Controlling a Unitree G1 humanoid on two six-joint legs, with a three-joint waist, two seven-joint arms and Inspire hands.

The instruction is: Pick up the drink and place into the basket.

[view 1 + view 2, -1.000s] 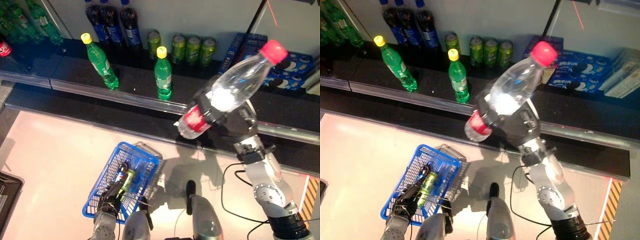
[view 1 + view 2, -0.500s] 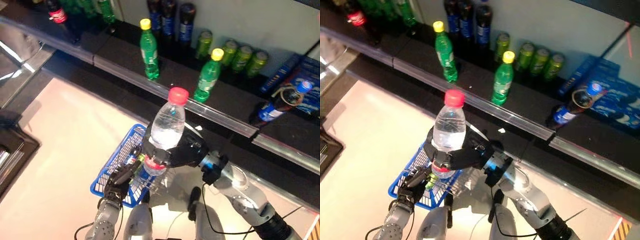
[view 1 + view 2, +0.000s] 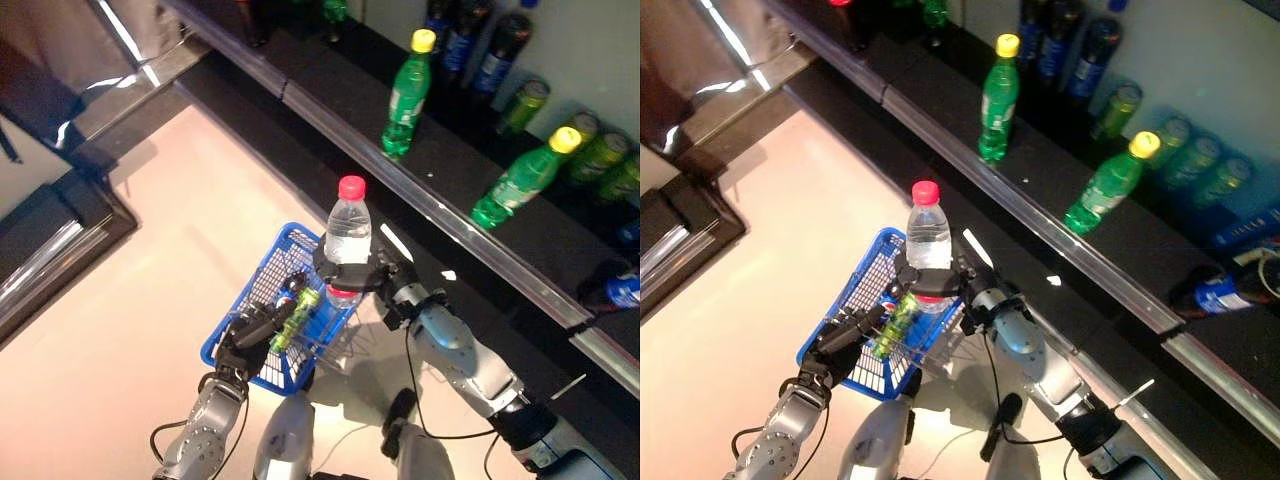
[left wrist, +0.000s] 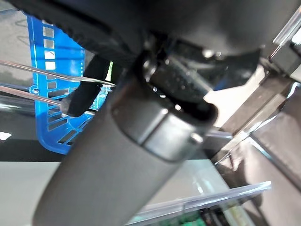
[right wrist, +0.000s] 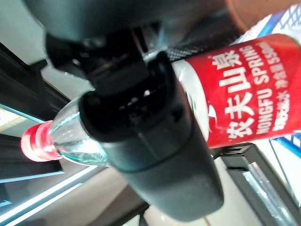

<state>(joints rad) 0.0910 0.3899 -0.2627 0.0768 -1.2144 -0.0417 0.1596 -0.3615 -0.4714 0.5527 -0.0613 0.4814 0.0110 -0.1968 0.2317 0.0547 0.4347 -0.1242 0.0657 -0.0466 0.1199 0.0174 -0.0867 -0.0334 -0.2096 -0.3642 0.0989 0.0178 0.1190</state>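
The drink is a clear water bottle (image 3: 350,228) with a red cap and a red label (image 5: 244,89). My right hand (image 3: 357,276) is shut round its lower half and holds it upright over the far right corner of the blue basket (image 3: 285,243). My left hand (image 3: 248,336) is curled on the basket's wire handle (image 4: 44,69) at the near side and carries the basket above the pale floor. A green can (image 3: 297,312) and a blue-labelled drink lie inside the basket.
A long dark shelf with a metal front rail (image 3: 440,210) runs behind, holding green bottles (image 3: 404,95), dark cola bottles (image 3: 500,50) and green cans (image 3: 600,150). A dark low platform (image 3: 50,230) stands at the left. Pale floor lies between.
The camera has swung left and down. My right hand has brought the water bottle from high by the shelf down to the basket's far right corner. The left hand keeps hold of the basket.
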